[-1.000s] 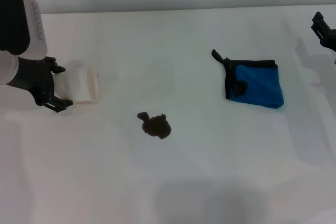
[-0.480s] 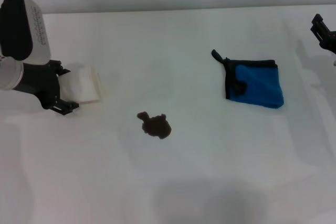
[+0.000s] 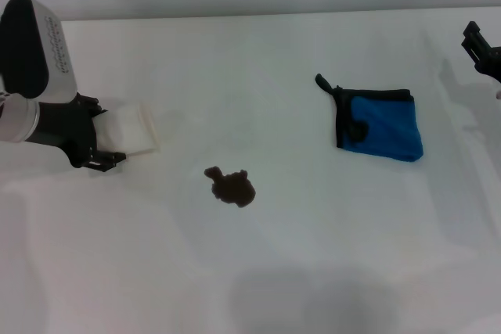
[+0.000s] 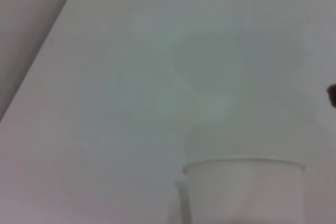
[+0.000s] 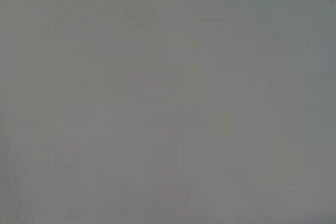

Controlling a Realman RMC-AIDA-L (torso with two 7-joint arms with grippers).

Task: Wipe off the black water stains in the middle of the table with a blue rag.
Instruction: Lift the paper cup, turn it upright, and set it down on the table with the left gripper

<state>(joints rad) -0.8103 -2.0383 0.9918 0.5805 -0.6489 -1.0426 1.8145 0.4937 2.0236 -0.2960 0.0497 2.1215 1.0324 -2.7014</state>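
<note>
The white counter (image 3: 258,60) lies open between the blue rag (image 3: 382,125) and the black water stains (image 3: 232,186), which sit well apart. Bare surface rings both. On the left, a white paper cup (image 3: 131,131) and the left gripper (image 3: 100,132) around it block that side. The right gripper (image 3: 481,46) hangs at the far right edge, apart from the rag.

Soft, even light falls on the table (image 3: 313,256) in the head view, with no glare. Faint, diffuse shadows lie across it: a broad grey patch near the front edge, a lighter one at the right side, and a pale one beside the paper cup (image 3: 129,131). The stain (image 3: 231,185) and the rag (image 3: 380,124) look sharp. The left wrist view is hazy, the cup (image 4: 244,190) soft-edged. The right wrist view is a dim, featureless grey blur.
</note>
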